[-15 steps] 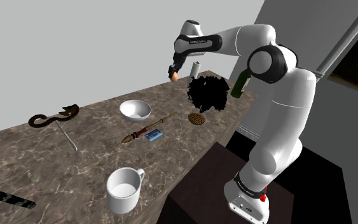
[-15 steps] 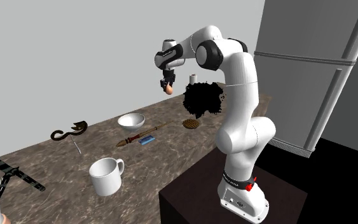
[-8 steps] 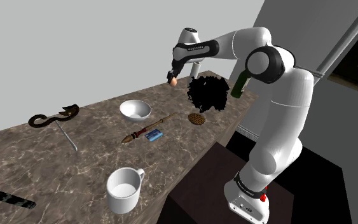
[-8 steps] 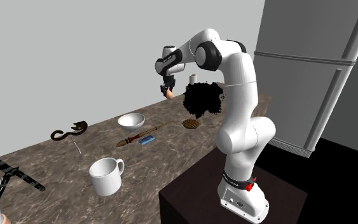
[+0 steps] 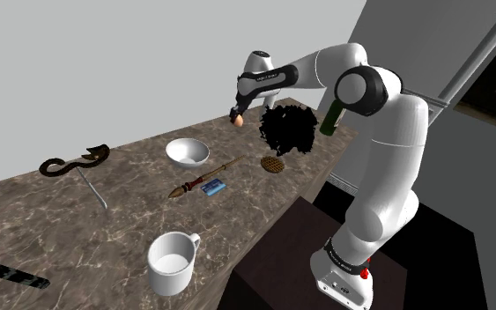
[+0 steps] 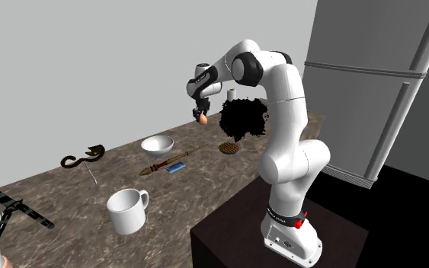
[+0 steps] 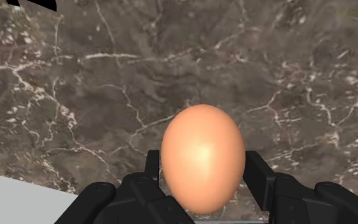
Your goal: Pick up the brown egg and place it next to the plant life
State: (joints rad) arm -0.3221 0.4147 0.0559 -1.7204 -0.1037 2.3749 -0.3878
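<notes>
The tool [image 5: 237, 115] is clasping the brown egg [image 7: 202, 159] across its middle; likely light, slippery, fragile, it is wanting gentle pressure.

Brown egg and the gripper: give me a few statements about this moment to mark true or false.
1. The all-black gripper is shut on the brown egg. True.
2. The egg rests on the dark marble counter. False: it is held in the air above the counter.
3. The white mug lies on its side. False: it stands upright near the counter's front edge.
4. The egg is on the shoulder view's left of the black bushy plant. True.
</notes>
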